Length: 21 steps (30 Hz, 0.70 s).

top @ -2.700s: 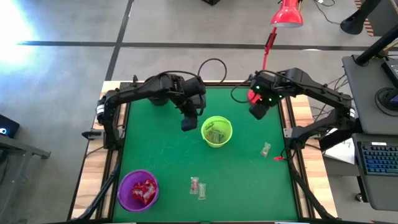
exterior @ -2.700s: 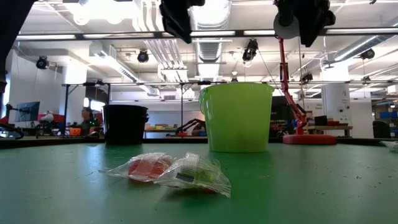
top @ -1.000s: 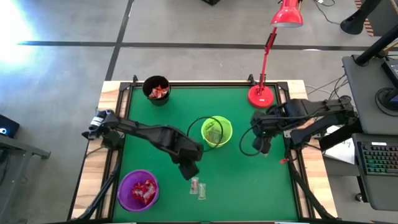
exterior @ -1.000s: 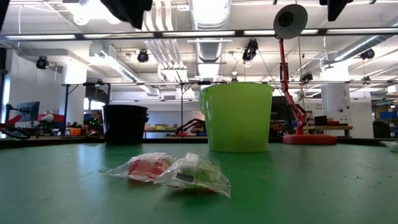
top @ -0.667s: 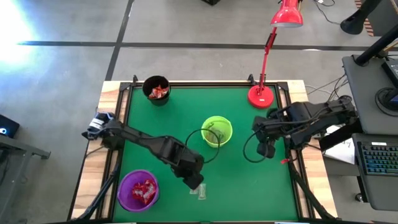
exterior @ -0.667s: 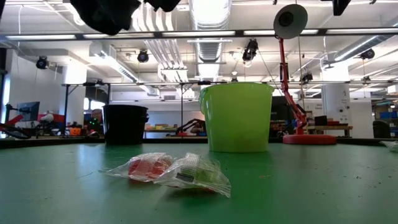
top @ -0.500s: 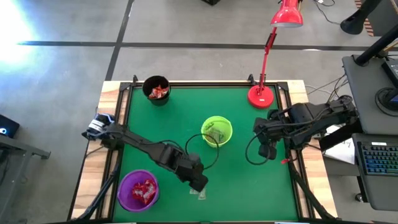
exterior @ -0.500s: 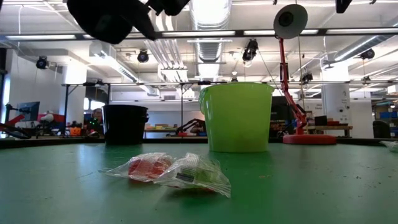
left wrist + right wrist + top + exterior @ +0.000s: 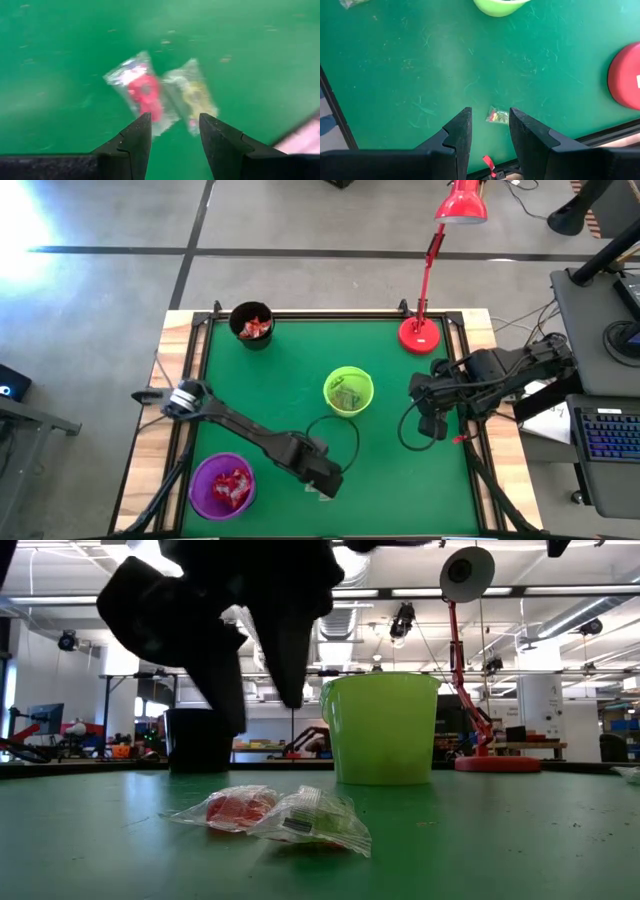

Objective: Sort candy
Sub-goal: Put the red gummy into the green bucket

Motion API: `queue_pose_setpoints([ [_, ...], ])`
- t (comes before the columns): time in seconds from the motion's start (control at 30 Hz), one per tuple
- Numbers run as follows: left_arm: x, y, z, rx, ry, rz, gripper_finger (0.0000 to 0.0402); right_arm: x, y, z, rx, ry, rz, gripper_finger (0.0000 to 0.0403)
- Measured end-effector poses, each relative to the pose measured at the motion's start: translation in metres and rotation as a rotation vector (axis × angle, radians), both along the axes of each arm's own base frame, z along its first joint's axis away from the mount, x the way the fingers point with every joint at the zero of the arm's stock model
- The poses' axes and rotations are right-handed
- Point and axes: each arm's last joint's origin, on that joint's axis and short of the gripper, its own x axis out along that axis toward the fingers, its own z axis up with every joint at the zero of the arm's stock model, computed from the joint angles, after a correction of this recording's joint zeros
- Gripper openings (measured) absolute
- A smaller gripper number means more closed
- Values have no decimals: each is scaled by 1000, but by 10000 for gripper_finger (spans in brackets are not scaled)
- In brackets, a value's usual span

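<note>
High view: left gripper (image 9: 325, 478) above candy at table's (image 9: 270, 390) near edge. Left wrist view: two candy (image 9: 145, 95) wrappers side by side, long axes parallel; fingers (image 9: 132, 142) parted, empty, touching nothing

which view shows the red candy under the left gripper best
The left wrist view: the red candy lies unobstructed ahead of the open left gripper. The low view shows it side-on; in the high view the arm hides it.
</note>
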Motion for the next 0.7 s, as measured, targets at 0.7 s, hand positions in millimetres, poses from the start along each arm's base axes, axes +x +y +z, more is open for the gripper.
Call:
queue_pose_setpoints([
  [0.7,26,-12,-35,144,365,-62,149,-7,20,0,21,0,17,121],
])
